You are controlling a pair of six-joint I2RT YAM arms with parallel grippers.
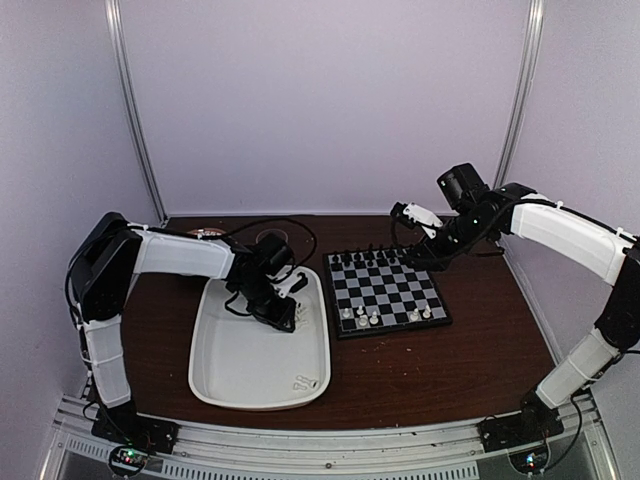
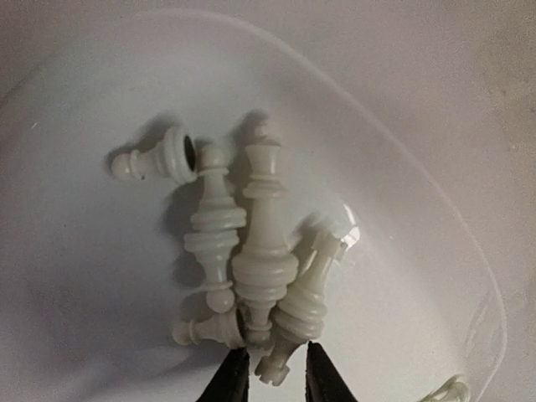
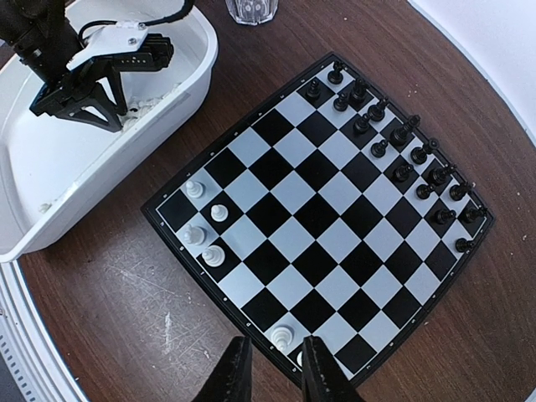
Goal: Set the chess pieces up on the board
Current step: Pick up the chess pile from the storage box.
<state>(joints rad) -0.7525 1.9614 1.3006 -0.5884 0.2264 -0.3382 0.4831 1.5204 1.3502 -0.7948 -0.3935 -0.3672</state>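
While the left gripper (image 2: 275,350) hangs low in the white tray (image 2: 75,318), its two black fingers stand either side of the narrow end of one fallen chessman (image 2: 303,306). I can't tell from here whether they are biting or only bracketing it.

The chess pieces (image 2: 251,243) lie in a tangled heap, touching and overlapping, so this is a fiddly pick. My read: the grip wants to land on that one piece alone, square across its stem. The tall piece (image 2: 264,226) lies right against it, and a small one (image 2: 209,331) sits just beside the left finger. Lift straight and slow, I'd say, or the neighbours get dragged along.

Over on the board (image 3: 318,209), a handful of white men (image 3: 205,234) stand along one side, and black chessmen (image 3: 394,142) fill the opposite side. The right gripper (image 3: 276,339) hovers above that board, fingers parted, nothing between them. Plenty of white's squares are bare.
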